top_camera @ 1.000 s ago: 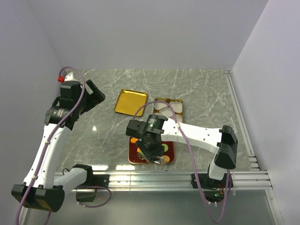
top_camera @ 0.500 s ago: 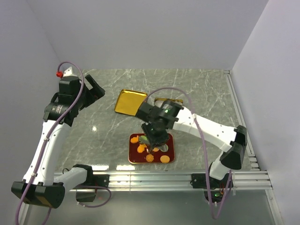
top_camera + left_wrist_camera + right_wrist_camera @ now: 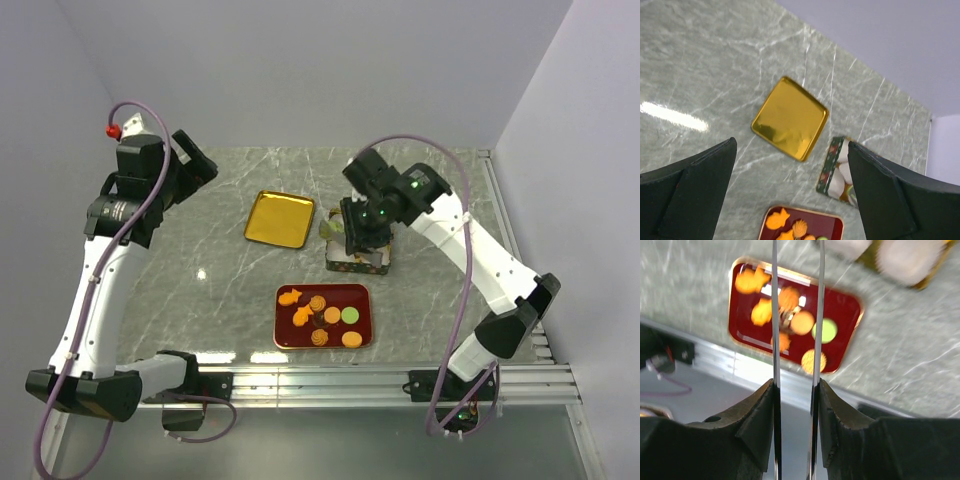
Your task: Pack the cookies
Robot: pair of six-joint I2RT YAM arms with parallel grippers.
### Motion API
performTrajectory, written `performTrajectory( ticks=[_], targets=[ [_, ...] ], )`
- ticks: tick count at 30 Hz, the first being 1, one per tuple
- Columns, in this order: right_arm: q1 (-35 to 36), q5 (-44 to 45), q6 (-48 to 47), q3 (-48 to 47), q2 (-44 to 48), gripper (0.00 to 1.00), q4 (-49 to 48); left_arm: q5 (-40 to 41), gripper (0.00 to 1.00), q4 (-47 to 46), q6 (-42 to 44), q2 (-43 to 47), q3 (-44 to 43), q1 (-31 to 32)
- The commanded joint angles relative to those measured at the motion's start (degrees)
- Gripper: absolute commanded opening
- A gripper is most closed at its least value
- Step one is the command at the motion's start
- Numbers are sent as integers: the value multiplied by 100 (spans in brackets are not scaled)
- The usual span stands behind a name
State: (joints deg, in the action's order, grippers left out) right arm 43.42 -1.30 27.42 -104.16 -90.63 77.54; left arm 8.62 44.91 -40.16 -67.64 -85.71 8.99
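Cookies [image 3: 325, 314] mostly sit on the red tray [image 3: 283, 338] at 6 o'clock, so the right gripper [image 3: 336, 228], seemingly clenched on a pale green cookie [image 3: 327, 228], should centre over the tin [image 3: 362, 264] at 12 o'clock of that tray and lower before letting go; the left gripper [image 3: 198, 158] gapes idle.

- Left arm [image 3: 100, 295], right arm [image 3: 480, 250]: white shells are covering the links, with black housings capping the joints.
- Lilac cables [image 3: 400, 138] are looping along both arms; a red cap [image 3: 113, 130] is tipping one at 10 o'clock.
- Green lights [image 3: 410, 183] are glowing at 2 o'clock.
- Left gripper [image 3: 791, 145] is showing black wedge fingers [image 3: 690, 190]; right gripper [image 3: 798, 270] is showing thin pale blades [image 3: 775, 315].
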Motion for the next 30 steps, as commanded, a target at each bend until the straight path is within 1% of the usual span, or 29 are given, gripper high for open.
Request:
performTrajectory(
  ticks=[1,4,6,8,9,10,12,14,16,21,30],
  targets=[
    [-359,104,-316,-368,-113,31,517,446,99,-96,-149,31,-402,23],
    [-562,-1,-290,-569,-279,30,464,518,100,-297,-106,189,-385,23],
    [-694,-20,-281,-895,-507,30,464,386,100,-710,-45,452,-122,23],
    [-764,-19,-290,-1088,-735,29,464,272,100,-1078,-35,715,202,23],
    [-826,-11,-281,-1193,-806,29,438,298,99,-1246,-88,1013,569,23],
    [-852,16,-272,-1229,-868,29,429,359,99,-1604,-245,1190,756,23],
    [-922,86,-263,-1195,-991,28,342,447,99,-1905,-369,1671,1308,23],
    [-975,121,-237,-1098,-1053,28,262,395,99,-2266,-282,1937,1565,23],
    [-1072,121,-219,-905,-1088,27,131,386,99,-2259,-159,2131,1689,23],
    [-1169,121,-263,-711,-1132,27,-45,465,99,-1916,35,2088,1593,23],
    [-1187,315,-307,-676,-1448,26,-204,219,99,-1968,298,2114,1733,23]
  ],
)
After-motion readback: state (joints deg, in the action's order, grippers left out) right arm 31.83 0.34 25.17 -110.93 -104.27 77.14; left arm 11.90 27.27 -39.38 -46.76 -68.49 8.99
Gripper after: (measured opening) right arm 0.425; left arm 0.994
